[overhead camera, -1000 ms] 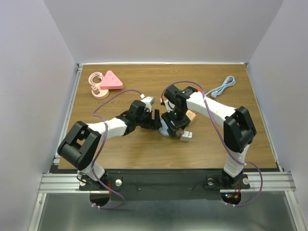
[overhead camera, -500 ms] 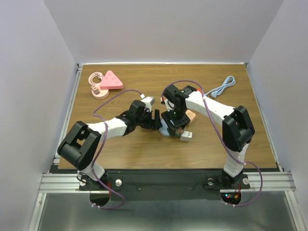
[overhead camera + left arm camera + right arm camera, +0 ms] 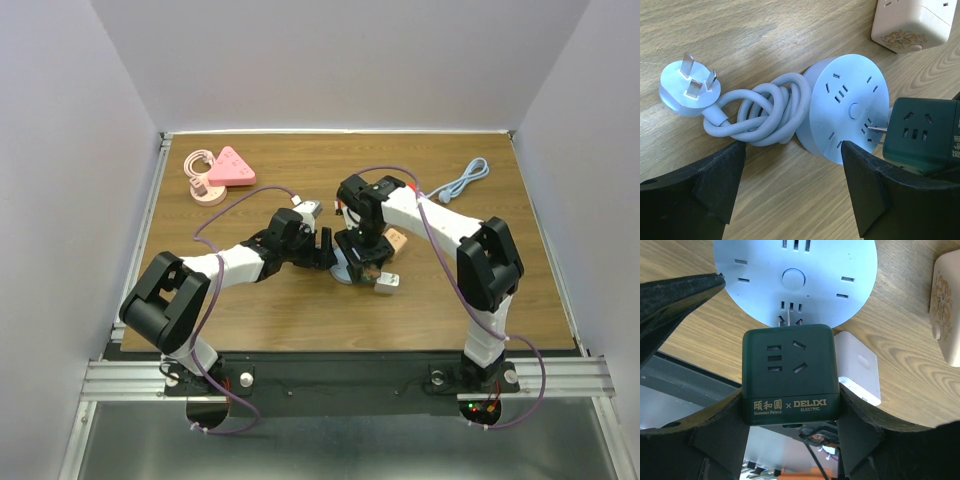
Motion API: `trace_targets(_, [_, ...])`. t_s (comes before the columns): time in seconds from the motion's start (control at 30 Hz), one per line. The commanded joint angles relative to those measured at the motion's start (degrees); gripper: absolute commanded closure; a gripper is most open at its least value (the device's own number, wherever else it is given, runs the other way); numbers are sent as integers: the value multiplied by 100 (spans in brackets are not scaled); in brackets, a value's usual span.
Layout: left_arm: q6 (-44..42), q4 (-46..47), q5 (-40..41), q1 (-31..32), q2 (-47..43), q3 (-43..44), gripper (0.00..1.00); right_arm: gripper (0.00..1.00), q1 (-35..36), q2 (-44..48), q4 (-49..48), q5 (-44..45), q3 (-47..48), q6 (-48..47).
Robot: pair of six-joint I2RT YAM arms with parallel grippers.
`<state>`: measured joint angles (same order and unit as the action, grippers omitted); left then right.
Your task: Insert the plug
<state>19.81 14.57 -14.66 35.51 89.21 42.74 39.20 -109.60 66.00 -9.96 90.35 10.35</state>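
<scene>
A round pale blue power strip [image 3: 847,107] lies on the wood table, its coiled cable [image 3: 762,112] and three-pin plug [image 3: 687,87] to its left in the left wrist view. It also shows in the right wrist view [image 3: 795,277]. My right gripper [image 3: 790,410] is shut on a dark green cube adapter [image 3: 788,372], whose metal prongs [image 3: 876,135] touch the strip's sockets at its near edge. The green adapter also shows in the left wrist view [image 3: 925,132]. My left gripper [image 3: 792,165] is open just beside the strip, one finger [image 3: 867,175] near its rim. Both grippers meet at mid-table [image 3: 345,255].
A cream cube adapter [image 3: 912,22] sits beyond the strip. A white charger block [image 3: 857,365] lies by the green adapter. A pink triangular strip with coiled cable [image 3: 222,170] is at far left, a light blue cable [image 3: 462,182] at far right.
My right arm has shifted slightly left, bringing the green adapter closer onto the round strip. The left arm has barely moved.
</scene>
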Motion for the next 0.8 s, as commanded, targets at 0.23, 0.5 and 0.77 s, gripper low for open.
trace_targets(0.23, [49, 371, -318, -9, -97, -108, 12, 91, 53, -421, -193, 257, 642, 99])
trace_targets(0.5, [58, 389, -354, -9, -70, -126, 13, 91, 44, -641, -157, 459, 871, 99])
trace_targets(0.77, [40, 486, -503, -9, 132, -117, 17, 91, -9, -659, -184, 626, 879, -15])
